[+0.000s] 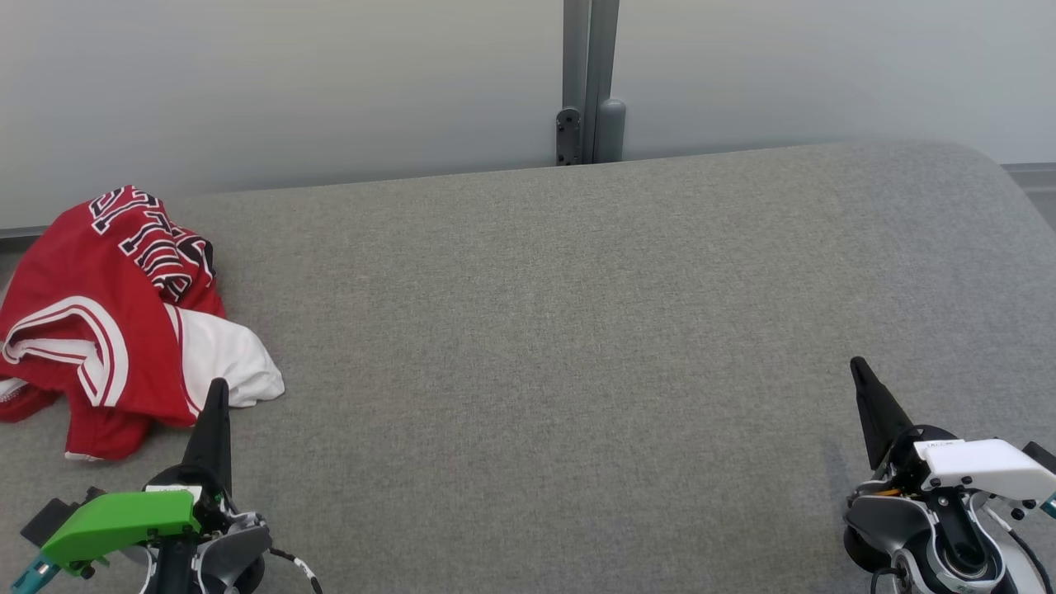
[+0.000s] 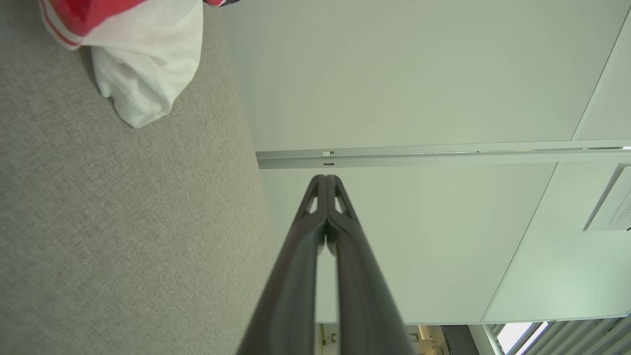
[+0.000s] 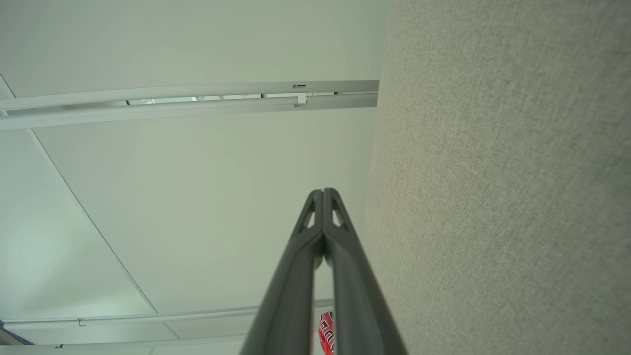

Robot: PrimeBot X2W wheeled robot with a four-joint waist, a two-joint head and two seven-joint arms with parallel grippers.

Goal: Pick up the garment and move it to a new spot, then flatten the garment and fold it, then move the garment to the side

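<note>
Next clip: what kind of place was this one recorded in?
Probably an office-like test room, not a home: plain pale partition panels joined by a grey metal post, a wide grey fabric-covered surface, and one crumpled red-and-white sports jersey lying on it.

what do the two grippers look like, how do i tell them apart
Each has two long dark fingers tapering to a point, with small triangular cut-outs near the tips. The left gripper carries a bright green cover and a black-and-white striped cable. The right gripper carries a white cover with faint lettering.
</note>
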